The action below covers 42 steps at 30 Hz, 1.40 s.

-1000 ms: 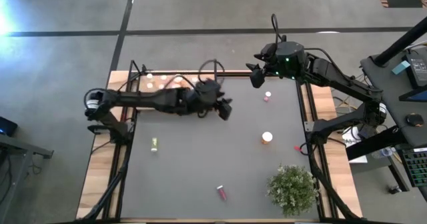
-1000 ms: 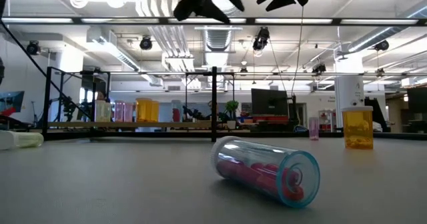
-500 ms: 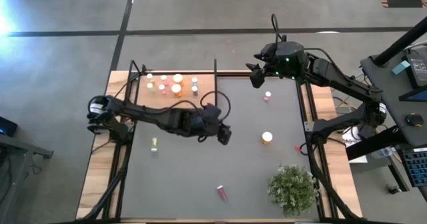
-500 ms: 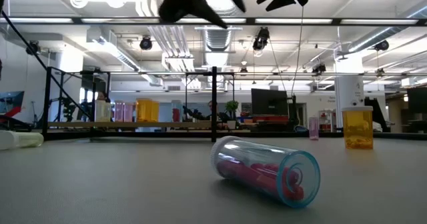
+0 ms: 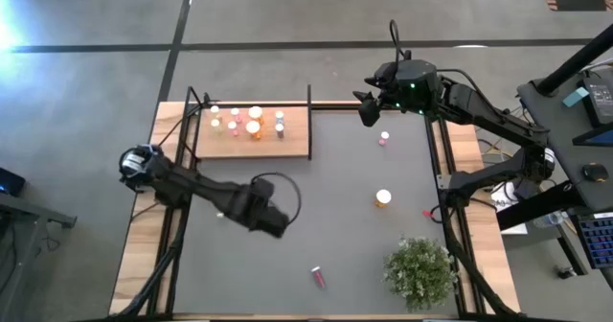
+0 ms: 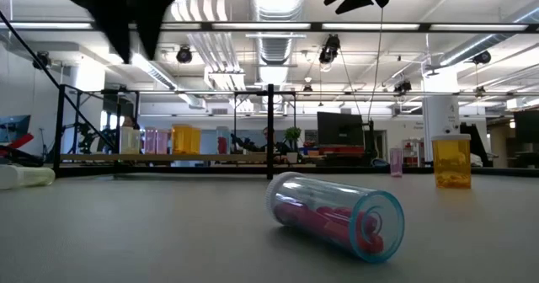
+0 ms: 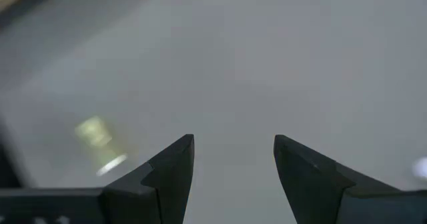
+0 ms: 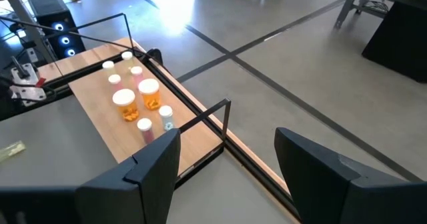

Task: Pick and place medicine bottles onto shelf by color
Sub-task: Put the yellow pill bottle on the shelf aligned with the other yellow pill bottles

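Yellow-green bottle just beside open left pincer.

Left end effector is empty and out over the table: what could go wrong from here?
The left end effector is open above bare tabletop. The yellow-green bottle lies on its side, so closing on it may roll it away. The pink bottle near the front edge also lies on its side and could roll off. The shelf already holds a tight cluster of bottles; a placement there may topple them.
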{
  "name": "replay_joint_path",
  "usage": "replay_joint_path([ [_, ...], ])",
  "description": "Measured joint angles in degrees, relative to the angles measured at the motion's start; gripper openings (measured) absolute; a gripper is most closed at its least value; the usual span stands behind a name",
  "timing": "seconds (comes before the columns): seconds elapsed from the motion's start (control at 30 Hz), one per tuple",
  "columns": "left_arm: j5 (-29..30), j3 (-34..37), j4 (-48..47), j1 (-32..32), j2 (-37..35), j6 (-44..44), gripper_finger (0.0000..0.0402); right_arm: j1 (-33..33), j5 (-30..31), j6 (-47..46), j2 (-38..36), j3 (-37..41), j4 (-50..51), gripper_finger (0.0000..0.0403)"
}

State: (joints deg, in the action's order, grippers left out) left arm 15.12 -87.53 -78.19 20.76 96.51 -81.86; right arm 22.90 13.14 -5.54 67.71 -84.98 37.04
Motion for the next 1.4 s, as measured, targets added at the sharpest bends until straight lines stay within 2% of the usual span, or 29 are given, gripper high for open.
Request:
replay_joint_path([
  [0.17,0.3,2.6,-6.8,3.8,-1.0,-7.7,0.019,0.0,0.0,0.0,0.0,0.0,0.0,0.0233],
  [0.43,-0.6,15.4,-4.2,4.8,-10.1,-16.3,0.019,0.0,0.0,0.0,0.0,0.0,0.0,0.0233],
  [0.6,-3.8,26.8,1.7,4.8,-17.4,-22.2,0.019,0.0,0.0,0.0,0.0,0.0,0.0,0.0233],
  [0.87,-4.4,43.1,16.2,4.8,-25.3,-30.9,0.019,0.0,0.0,0.0,0.0,0.0,0.0,0.0233],
  [1.03,-4.4,48.1,20.7,4.7,-25.7,-34.7,0.019,0.0,0.0,0.0,0.0,0.0,0.0,0.0233],
  [1.4,-4.4,55.8,32.3,2.3,-25.3,-35.0,0.0189,0.0,0.0,0.0,0.0,0.0,0.0,0.0233],
])
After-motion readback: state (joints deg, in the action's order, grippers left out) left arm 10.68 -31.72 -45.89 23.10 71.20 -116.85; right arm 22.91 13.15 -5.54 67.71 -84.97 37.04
